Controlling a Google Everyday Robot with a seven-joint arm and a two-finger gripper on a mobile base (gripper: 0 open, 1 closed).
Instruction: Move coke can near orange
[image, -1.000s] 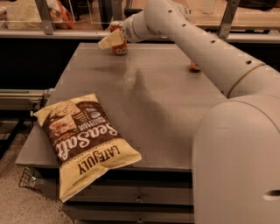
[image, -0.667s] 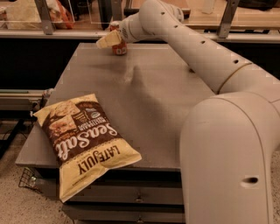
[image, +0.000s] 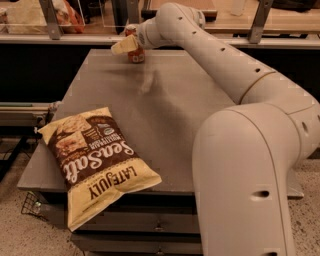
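Grasp step, seemingly: the gripper (image: 128, 45) was at the small red cylindrical metal coke can (image: 136, 54), hold untellable; next, a carry toward the unseen orange.

Coke can (image: 136, 55) at the table's (image: 175, 100) far edge — gripper (image: 126, 46) beside it (chip bag (image: 95, 160) on near-left corner).

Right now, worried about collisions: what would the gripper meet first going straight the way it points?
Probably the coke can, right at the gripper at the far edge of the table; depth is unclear.
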